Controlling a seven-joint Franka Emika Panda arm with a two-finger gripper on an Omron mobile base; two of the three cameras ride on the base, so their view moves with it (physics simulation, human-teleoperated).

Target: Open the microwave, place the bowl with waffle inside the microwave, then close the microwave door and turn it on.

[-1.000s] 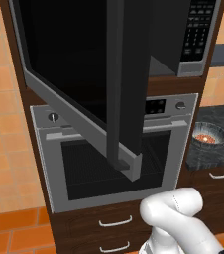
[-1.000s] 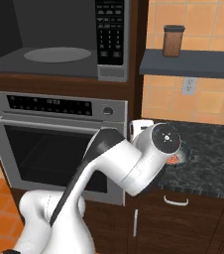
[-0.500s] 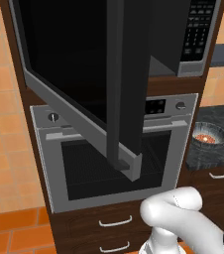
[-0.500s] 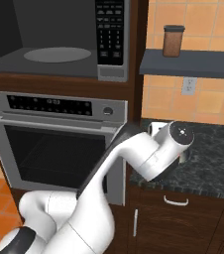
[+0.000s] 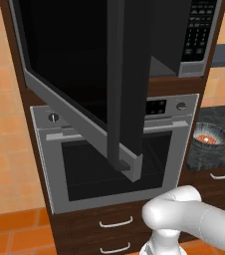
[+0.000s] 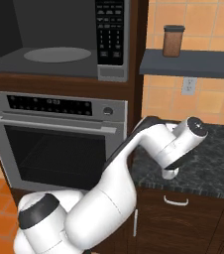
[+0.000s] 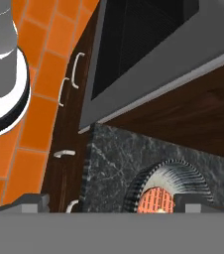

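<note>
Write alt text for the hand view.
A grey bowl with waffle sits on a dark speckled counter just ahead of the open end effector. Beyond are the silver oven, dark drawers and orange floor tiles.

The white arm rose from its rounded base, bent at a dark-jointed elbow and reached forward and to the right. Its wrist turned downward, so the end effector [image 7: 106,204] pointed down from the last link. The jaws stood wide apart, with one dark fingertip [image 7: 28,202] at each side of the hand view and nothing between them. The forearm lay above and behind the end effector.
</note>
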